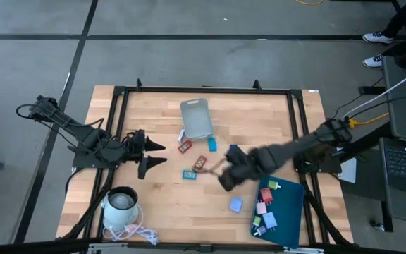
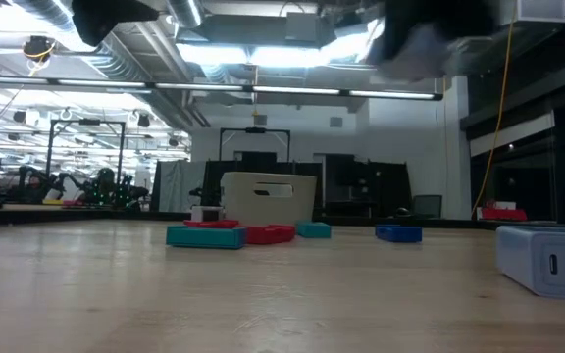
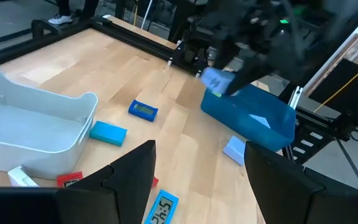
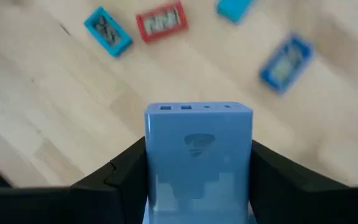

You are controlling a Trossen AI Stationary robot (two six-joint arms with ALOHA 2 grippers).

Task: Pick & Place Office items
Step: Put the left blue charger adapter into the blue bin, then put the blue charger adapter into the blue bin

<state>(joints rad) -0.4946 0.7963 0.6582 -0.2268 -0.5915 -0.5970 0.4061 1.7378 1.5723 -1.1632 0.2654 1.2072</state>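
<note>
Translucent grey rectangular plastic bin [image 1: 197, 117] near the far middle of the light wooden tabletop [image 1: 161, 204], open side up. Large dark-teal deep bin [image 1: 292, 212] at the near right corner, overhanging the table edge slightly. White round kettle-like pot [image 1: 120, 205] at the near left corner, white coiled cord [image 1: 141, 232] just beside it. Black metal frame [image 1: 203, 90] around the table. Open laptop [image 1: 404, 165] off to the right. A person's shoes [image 1: 377, 37] on the grey floor beyond.

Dark jointed arms [image 1: 83, 137] — black cabling
</note>
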